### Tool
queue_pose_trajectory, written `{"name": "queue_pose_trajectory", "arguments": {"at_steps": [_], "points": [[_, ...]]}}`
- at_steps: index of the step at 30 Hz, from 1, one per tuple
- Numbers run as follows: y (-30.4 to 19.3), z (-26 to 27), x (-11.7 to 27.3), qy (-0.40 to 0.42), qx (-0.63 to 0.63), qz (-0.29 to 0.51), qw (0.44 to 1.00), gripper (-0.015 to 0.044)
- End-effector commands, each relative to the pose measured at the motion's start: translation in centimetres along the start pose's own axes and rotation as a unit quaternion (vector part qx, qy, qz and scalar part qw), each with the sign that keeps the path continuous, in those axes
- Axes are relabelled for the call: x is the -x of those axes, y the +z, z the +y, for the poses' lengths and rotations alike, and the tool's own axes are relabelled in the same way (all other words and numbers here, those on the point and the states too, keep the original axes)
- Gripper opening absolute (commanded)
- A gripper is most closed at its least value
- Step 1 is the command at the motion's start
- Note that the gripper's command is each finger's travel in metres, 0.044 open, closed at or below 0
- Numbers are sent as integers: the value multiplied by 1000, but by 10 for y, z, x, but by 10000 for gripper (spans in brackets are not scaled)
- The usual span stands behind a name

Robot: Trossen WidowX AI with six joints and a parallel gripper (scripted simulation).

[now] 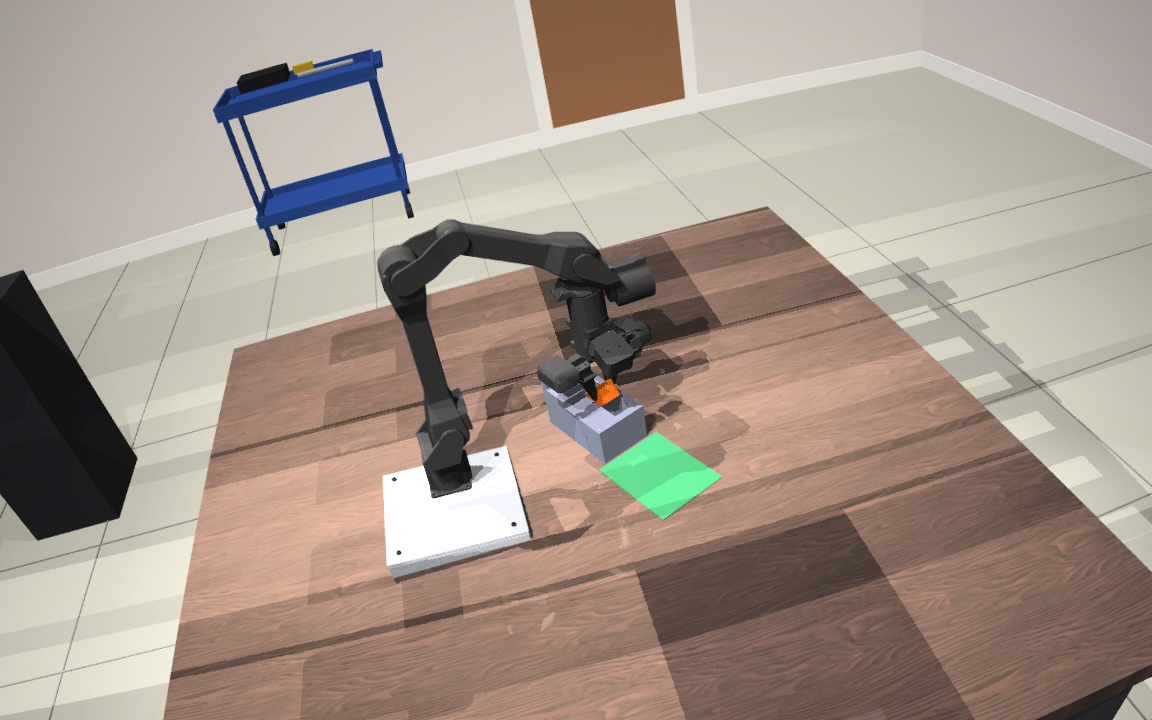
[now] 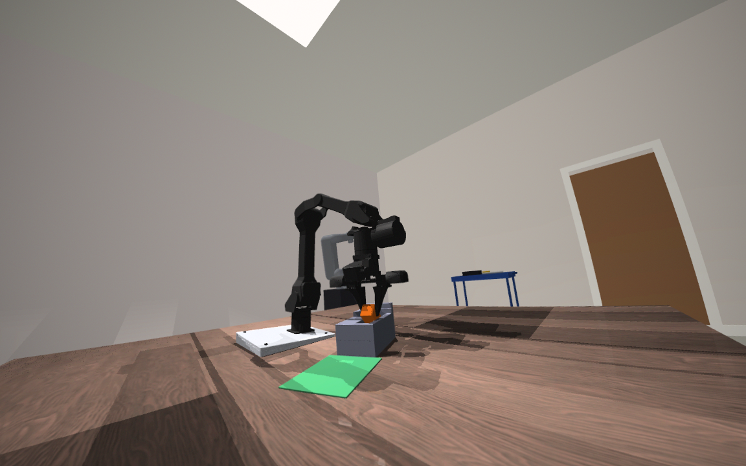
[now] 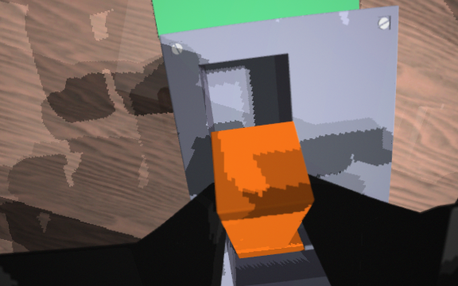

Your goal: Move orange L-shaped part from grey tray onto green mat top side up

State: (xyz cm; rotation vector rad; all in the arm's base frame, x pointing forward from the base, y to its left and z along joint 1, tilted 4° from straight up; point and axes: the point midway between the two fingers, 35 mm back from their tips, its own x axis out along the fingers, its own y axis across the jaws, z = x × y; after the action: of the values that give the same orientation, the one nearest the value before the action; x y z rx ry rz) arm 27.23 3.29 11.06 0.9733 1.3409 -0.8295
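Orange part (image 3: 262, 180): tipped, one end raised out of the pocket of the grey tray (image 3: 344, 83), the other end low in the pocket beneath the jaws; the press-down step reads as done. Jaws: drawn in on either side of the raised end, the black fingers hard against its flanks in the wrist view; judged clamped on the part, the pinch made or just being made. Outstanding: lifting the part clear of the tray, carrying it across, setting it flat and top side up on the mat, letting go. Green mat (image 1: 661, 476): on the table (image 1: 831, 537) just beyond the tray's far edge as seen from the jaws, touching or nearly touching the tray; nothing rests on it. Pocket: its far section, ahead of the jaws, stands vacant and shadowed. Arm (image 2: 312, 255): rises from a white base plate (image 1: 455, 523), upper link upright, forearm reaching level over the tray, wrist bent straight down; jaws pointing down into the tray top, low enough to bracket the orange end (image 2: 367, 312) in the exterior view.
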Motion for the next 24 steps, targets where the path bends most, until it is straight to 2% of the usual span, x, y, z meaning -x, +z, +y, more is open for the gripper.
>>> {"name": "queue_pose_trajectory", "arguments": {"at_steps": [1, 6, 9, 24], "points": [[0, 0, 0, 0, 0, 0, 1000, 96], [0, 0, 0, 0, 0, 0, 1000, 62], [0, 0, 0, 0, 0, 0, 1000, 0], [0, 0, 13, 1, -1, 1, 1000, 0]]}}
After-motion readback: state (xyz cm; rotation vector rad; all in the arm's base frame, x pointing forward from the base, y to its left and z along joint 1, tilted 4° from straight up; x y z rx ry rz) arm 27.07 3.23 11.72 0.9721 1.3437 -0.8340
